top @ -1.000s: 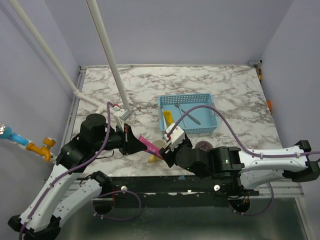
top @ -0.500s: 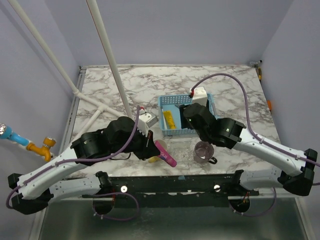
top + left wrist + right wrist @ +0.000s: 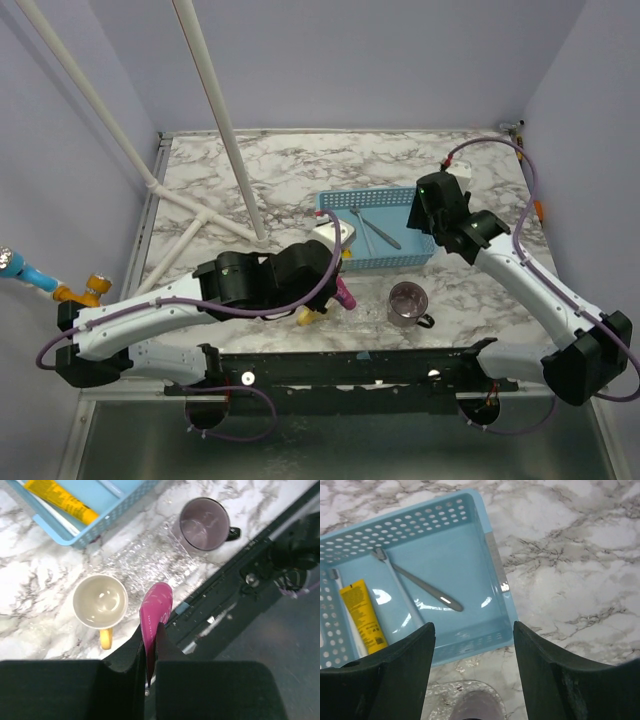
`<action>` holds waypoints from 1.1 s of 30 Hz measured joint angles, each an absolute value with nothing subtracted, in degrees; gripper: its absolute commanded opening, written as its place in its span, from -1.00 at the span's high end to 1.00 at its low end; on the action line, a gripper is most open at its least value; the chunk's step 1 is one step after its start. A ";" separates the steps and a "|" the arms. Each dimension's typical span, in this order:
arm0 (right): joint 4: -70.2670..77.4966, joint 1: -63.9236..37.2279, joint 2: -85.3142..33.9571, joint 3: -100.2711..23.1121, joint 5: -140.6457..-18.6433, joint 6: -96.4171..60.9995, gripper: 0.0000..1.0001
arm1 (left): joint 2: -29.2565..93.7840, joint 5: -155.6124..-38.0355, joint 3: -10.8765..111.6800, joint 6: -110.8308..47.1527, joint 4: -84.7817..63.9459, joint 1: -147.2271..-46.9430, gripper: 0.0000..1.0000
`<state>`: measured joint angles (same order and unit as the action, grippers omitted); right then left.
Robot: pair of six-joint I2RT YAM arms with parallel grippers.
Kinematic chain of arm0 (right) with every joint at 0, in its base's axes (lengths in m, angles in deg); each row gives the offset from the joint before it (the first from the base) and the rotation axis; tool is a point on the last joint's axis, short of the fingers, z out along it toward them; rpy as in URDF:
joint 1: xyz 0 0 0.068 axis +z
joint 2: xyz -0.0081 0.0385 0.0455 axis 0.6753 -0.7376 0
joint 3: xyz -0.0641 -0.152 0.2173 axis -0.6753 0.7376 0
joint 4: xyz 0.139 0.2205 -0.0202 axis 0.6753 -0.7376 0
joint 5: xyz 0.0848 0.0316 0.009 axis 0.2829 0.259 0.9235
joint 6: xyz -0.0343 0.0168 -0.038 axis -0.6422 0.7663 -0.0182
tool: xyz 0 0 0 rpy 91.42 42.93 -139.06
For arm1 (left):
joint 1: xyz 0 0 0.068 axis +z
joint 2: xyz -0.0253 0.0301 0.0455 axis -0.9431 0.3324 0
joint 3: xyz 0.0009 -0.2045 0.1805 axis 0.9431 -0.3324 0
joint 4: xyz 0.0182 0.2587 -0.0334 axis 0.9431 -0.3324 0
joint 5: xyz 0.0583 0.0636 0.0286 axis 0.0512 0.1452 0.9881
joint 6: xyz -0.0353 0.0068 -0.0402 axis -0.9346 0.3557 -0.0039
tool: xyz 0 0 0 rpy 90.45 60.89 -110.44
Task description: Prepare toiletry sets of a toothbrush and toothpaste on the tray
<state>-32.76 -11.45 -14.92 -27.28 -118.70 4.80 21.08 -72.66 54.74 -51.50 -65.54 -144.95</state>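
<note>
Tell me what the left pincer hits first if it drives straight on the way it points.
Likely the clear tray, just ahead of the pink tube that the left pincer clamps; it lies between the yellow mug and the purple mug. Depth is hard to judge.

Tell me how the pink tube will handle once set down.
The pink tube looks soft, so it probably flexes under the shut left gripper. Pinched at one end only, it may droop or swing. Being flat, it likely lies still rather than rolls.
</note>
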 measured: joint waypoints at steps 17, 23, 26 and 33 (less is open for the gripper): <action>-30.42 -13.72 -12.17 -21.40 -115.21 9.15 -0.34 | 36.82 -61.73 60.29 -51.44 -66.32 -146.20 1.00; -29.90 -13.72 -11.21 -20.81 -114.81 9.15 -0.34 | 39.44 -61.76 60.80 -51.02 -65.27 -146.20 1.00; -29.92 -13.72 -11.21 -20.16 -114.66 9.15 -0.34 | 40.10 -61.76 61.15 -50.89 -64.88 -146.20 1.00; -29.77 -13.72 -10.79 -19.85 -113.92 9.10 -0.34 | 41.54 -61.71 61.32 -50.37 -63.98 -146.20 1.00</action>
<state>-29.77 -13.72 -10.79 -19.85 -113.92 9.10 41.54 -61.71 61.32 -50.37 -63.98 -146.20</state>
